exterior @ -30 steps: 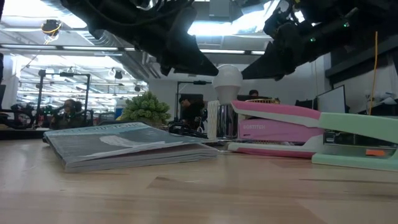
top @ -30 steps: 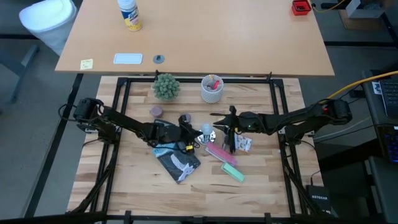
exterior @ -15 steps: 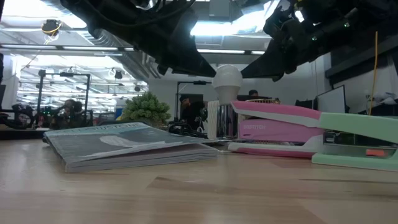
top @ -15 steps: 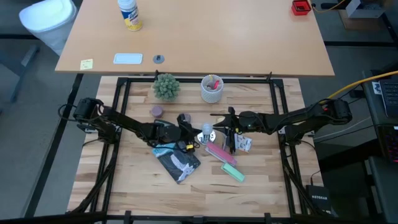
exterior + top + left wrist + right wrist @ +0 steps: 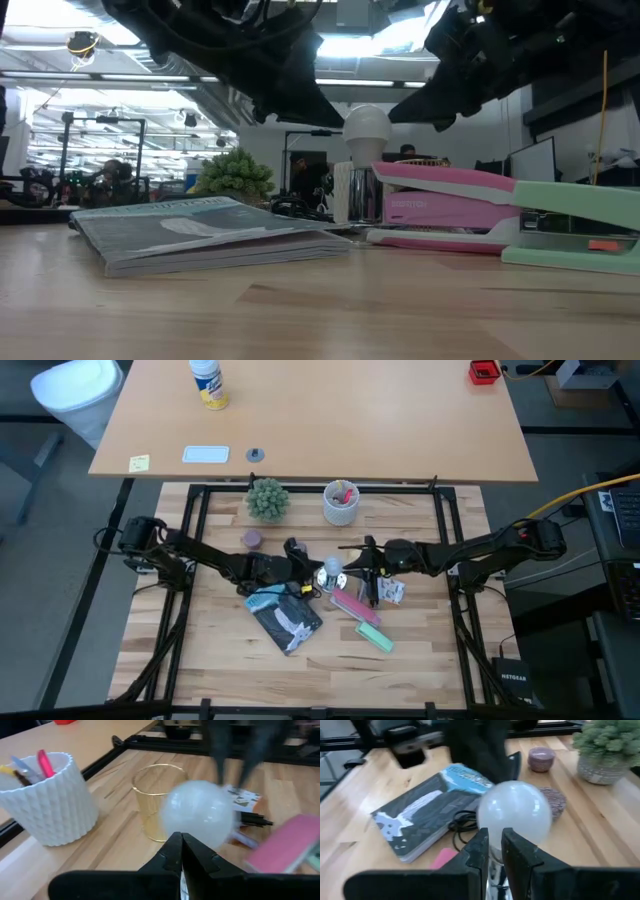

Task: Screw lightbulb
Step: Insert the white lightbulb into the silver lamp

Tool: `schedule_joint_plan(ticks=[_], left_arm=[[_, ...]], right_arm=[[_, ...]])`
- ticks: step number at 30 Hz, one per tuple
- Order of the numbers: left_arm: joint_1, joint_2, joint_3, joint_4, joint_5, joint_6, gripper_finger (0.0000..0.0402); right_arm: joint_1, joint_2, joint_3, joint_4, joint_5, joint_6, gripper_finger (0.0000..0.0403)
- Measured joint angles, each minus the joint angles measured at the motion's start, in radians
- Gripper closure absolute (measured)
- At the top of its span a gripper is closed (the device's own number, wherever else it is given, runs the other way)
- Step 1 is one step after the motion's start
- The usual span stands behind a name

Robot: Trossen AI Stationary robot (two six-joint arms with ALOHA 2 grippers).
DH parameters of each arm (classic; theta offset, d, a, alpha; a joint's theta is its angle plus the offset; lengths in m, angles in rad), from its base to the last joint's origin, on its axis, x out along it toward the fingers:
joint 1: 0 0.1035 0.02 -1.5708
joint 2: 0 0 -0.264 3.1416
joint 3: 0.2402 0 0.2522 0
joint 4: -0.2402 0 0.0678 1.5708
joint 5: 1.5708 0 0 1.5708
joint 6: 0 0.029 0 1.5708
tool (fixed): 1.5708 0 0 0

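The lightbulb (image 5: 330, 570), a small glossy white globe (image 5: 366, 125), stands upright mid-table with its globe on top. My right gripper (image 5: 493, 851) reaches in from the table's right and is part open beside the globe. My left gripper (image 5: 180, 851) comes in from the table's left, shut, with its tips right at the side of the lightbulb (image 5: 199, 815). A thin black cord (image 5: 464, 827) lies on the wood beside the book. In the low view, my left gripper (image 5: 325, 108) and my right gripper (image 5: 405, 112) flank the globe. My left gripper's shut fingertips (image 5: 175, 845) stand against the globe's lower side, coming nearly level from the table's left; I cannot tell whether they touch it. My right gripper holds its two fingers (image 5: 479, 847) slightly apart at the globe's side, with nothing gripped. It comes slanting slightly down from the table's right. The globe stands just beyond the fingertips.
A grey-blue book (image 5: 285, 618), a pink stapler (image 5: 352, 605) and a green stapler (image 5: 375, 637) lie near the front. A clear amber glass (image 5: 159, 802), a white ribbed cup (image 5: 341, 503), a potted plant (image 5: 267, 498) and a small purple pot (image 5: 251, 539) stand farther back.
My right gripper has swivelled a little at the wrist while moving slightly toward the near edge. The lightbulb keeps its spot and stays upright. My left gripper has turned slightly toward the far edge, still shut.
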Motion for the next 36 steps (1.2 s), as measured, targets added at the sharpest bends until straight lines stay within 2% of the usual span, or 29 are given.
schedule_joint_plan(ticks=[5,10,15,19,24,30,36], left_arm=[[0.011,0.000,0.000,0.002,0.007,0.008,0.0400],[0.008,-0.008,0.000,-0.002,-0.066,0.063,0.0400],[0.007,-0.041,0.001,0.004,-0.072,0.084,0.0400],[-0.007,-0.050,0.001,0.004,-0.071,0.082,0.0400],[-0.044,-0.050,0.001,0.002,-0.012,0.082,0.0400],[-0.059,-0.050,0.001,0.000,0.130,0.078,0.0400],[-0.049,-0.034,0.001,-0.002,0.136,0.058,0.0400]], right_arm=[[0.001,0.001,0.000,0.004,-0.021,0.000,0.0347],[0.001,-0.005,0.000,0.003,-0.015,-0.008,0.0347],[0.000,-0.056,0.000,0.003,-0.003,-0.031,0.0347],[-0.001,-0.104,0.000,0.005,0.107,-0.042,0.0347],[-0.001,-0.091,0.000,0.009,0.257,-0.064,0.0347],[-0.001,-0.003,0.000,0.035,0.264,-0.064,0.0347],[-0.001,0.054,0.000,0.085,0.250,-0.061,0.0347]])
